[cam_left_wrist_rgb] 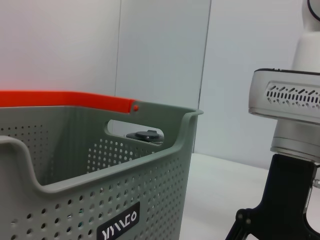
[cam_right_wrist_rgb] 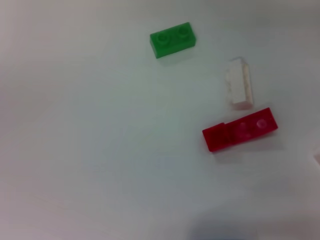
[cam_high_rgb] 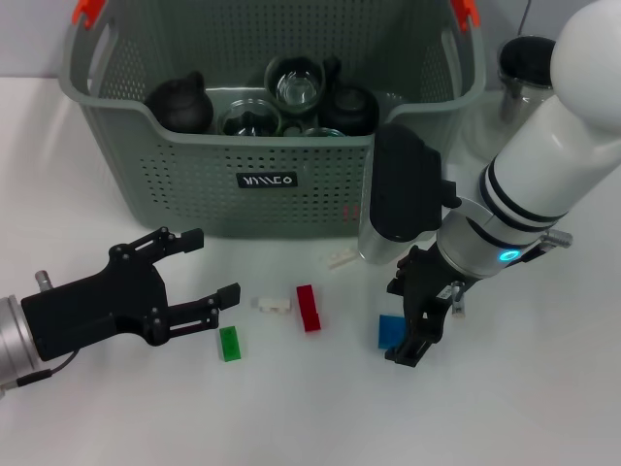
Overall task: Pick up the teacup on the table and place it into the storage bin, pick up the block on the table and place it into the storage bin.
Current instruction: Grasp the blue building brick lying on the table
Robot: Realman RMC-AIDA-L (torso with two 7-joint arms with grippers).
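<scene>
The storage bin carries a black label whose white letters look like "YIMCO". Teaware sits inside. The right gripper, fingers apart, straddles a blue block; the left gripper hovers spread wide.

The storage bin stands at the back of the table, with several teapots and glass cups inside it. A lidded glass vessel stands just to the right of the bin. In front of the bin, blocks lie in a loose row: one block at the left, a small pale block right of it, then a long block, and another pale block behind, nearer the bin. Farthest right lies a block, touching the right gripper. The left gripper hangs left of the row, near the leftmost block.
</scene>
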